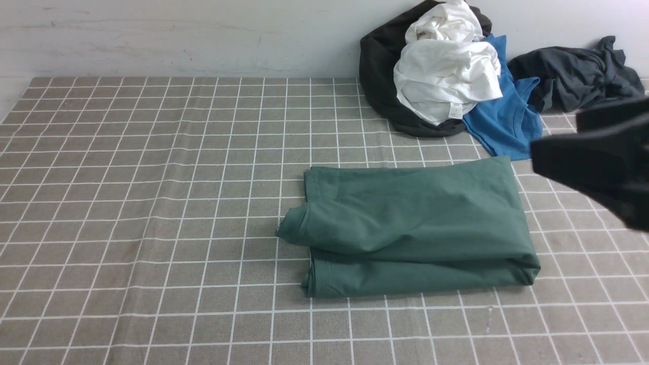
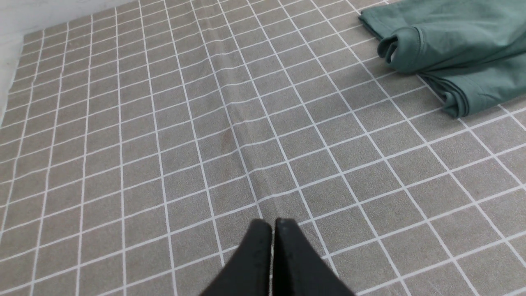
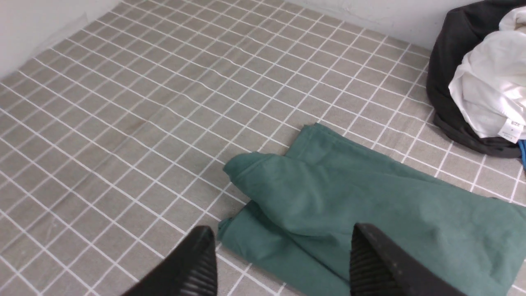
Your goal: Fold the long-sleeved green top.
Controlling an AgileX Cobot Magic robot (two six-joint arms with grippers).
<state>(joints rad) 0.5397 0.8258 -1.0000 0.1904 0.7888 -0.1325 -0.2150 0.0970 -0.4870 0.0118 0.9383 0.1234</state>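
The green long-sleeved top (image 1: 413, 228) lies folded on the checked tablecloth (image 1: 152, 203), centre-right. Right gripper (image 3: 283, 259) hovers above it, jaws wide, empty. Left gripper (image 2: 273, 230) closed, empty, at the top's 8 o'clock.

Matt green cloth top (image 1: 416, 223) on woven checked tablecloth (image 1: 152, 213).

Bare checked cloth (image 1: 152, 203) lies left of the green top (image 1: 416, 228); a clothes heap (image 1: 446, 76) crowds behind it.

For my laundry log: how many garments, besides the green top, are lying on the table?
4, all at the far right: a black garment, a white one on it, a blue one beside, a dark grey one rightmost. The pile may hide more.
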